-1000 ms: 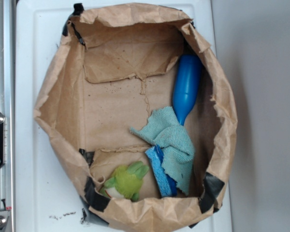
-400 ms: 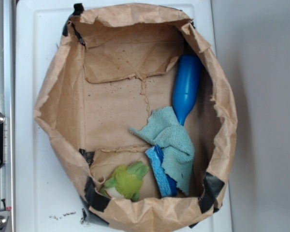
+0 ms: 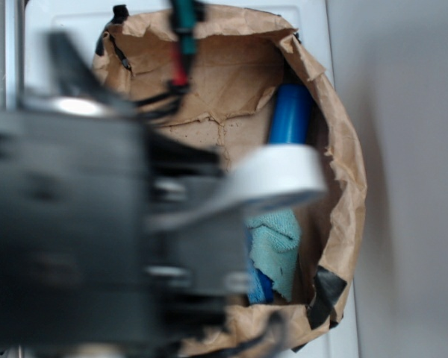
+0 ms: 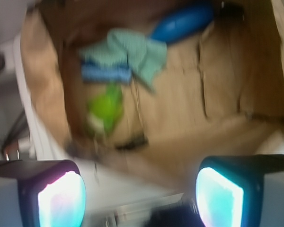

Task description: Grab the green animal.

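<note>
Now swung in over the paper bag [image 3: 336, 186], blocking the exterior view; tool [image 4: 141, 196] spread wide, empty, well short of green animal [image 4: 105, 109] — approach only.

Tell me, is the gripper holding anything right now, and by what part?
Nothing. The gripper is open and empty; the green animal lies apart in the paper bag.

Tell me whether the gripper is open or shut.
Open. In the wrist view the gripper has its two fingers far apart with nothing between them; the green animal lies beyond, in the paper bag.
</note>
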Controlling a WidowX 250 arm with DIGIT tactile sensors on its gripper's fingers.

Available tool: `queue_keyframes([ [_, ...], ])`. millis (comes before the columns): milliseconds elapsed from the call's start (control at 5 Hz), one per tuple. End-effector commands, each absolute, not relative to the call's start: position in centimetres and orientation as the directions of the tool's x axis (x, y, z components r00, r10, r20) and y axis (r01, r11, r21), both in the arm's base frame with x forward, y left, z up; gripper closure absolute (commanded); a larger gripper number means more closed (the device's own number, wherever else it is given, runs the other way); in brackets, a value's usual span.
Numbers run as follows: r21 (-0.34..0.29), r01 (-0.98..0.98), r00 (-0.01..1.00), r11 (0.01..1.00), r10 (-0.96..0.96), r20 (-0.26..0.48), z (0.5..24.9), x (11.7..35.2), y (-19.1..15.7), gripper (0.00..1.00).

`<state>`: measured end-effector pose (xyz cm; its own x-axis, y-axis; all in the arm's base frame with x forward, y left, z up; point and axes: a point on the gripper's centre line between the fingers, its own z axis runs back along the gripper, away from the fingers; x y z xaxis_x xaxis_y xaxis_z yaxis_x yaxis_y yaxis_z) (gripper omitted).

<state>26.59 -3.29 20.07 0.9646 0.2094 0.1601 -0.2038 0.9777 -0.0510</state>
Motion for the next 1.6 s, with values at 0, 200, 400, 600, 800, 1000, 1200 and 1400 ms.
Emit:
queue_keyframes([
  [0, -0.189, -0.500, 0.786, 0.845, 0.535, 0.310, 19.7, 28.5, 0.4, 0.00],
  [200, -0.176, -0.482, 0.785, 0.859, 0.512, 0.350, 20.0, 25.5, 1.0, 0.00],
  [400, -0.178, -0.537, 0.756, 0.824, 0.564, 0.332, 20.0, 25.5, 2.6, 0.00],
  [600, -0.153, -0.563, 0.750, 0.812, 0.579, 0.319, 19.0, 26.7, 2.9, 0.00],
  [800, -0.153, -0.563, 0.750, 0.812, 0.579, 0.319, 19.0, 26.7, 2.9, 0.00],
  [1000, -0.153, -0.563, 0.750, 0.812, 0.579, 0.319, 19.0, 26.7, 2.9, 0.00],
  [1200, -0.153, -0.563, 0.750, 0.812, 0.579, 0.319, 19.0, 26.7, 2.9, 0.00],
  [1400, -0.153, -0.563, 0.750, 0.812, 0.579, 0.319, 19.0, 26.7, 2.9, 0.00],
])
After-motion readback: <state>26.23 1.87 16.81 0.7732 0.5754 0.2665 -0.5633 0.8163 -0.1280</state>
